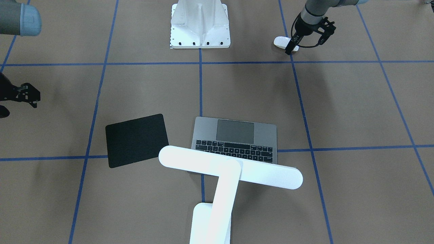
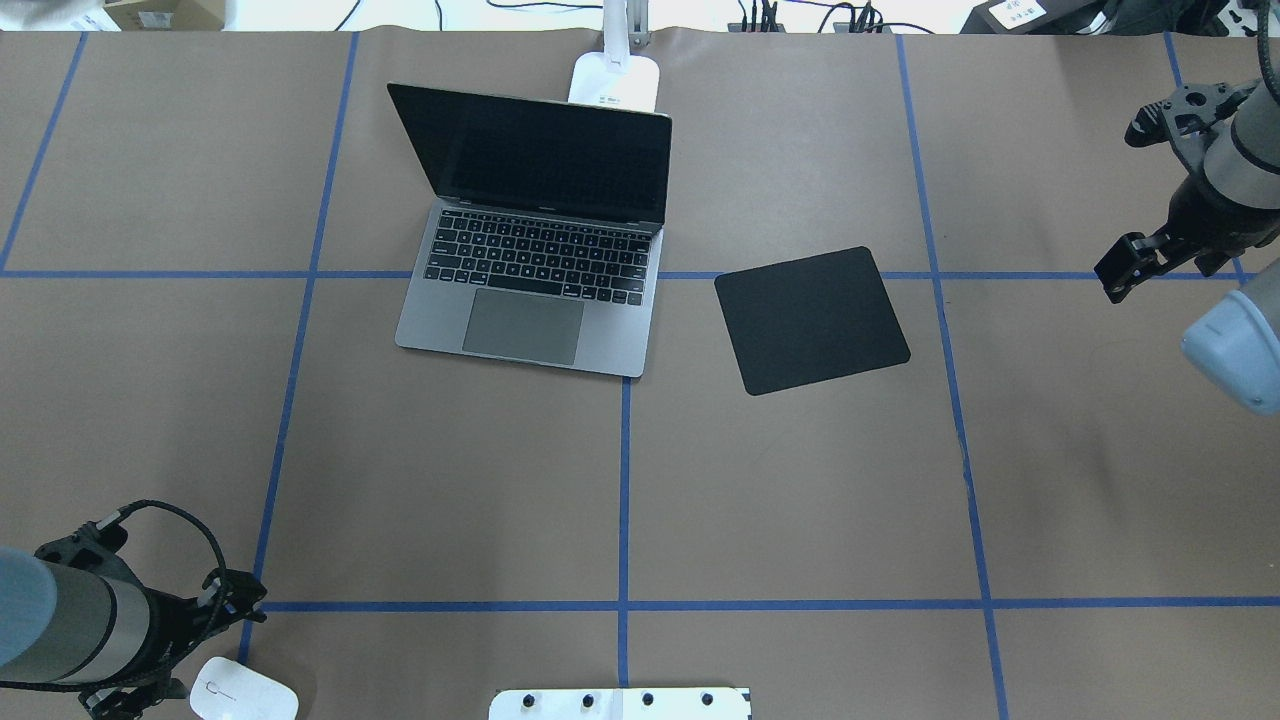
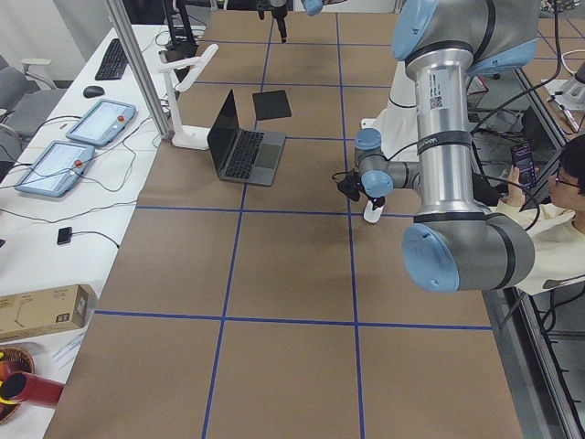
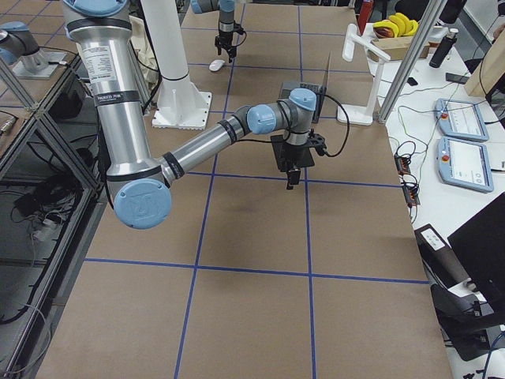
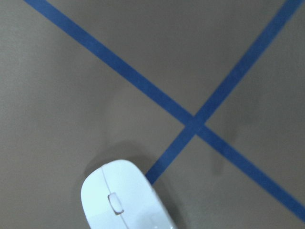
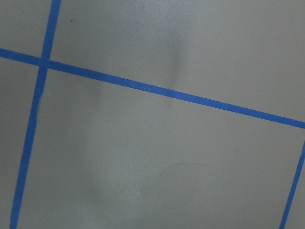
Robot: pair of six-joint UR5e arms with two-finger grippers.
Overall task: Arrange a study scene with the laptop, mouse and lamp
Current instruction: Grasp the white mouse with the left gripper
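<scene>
Mouse lies just beside our left hand — which is wide open — so we should centre before closing gently.

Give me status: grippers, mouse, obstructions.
Left gripper down at the mouse, jaws wide open. Right gripper off to the side, nothing in it. Mouse looks flat on the table. Nothing between it and the mouse pad.

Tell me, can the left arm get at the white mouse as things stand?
Probably yes. The left gripper hangs just beside the white mouse, and nothing stands between them. The laptop and lamp are far away.
</scene>
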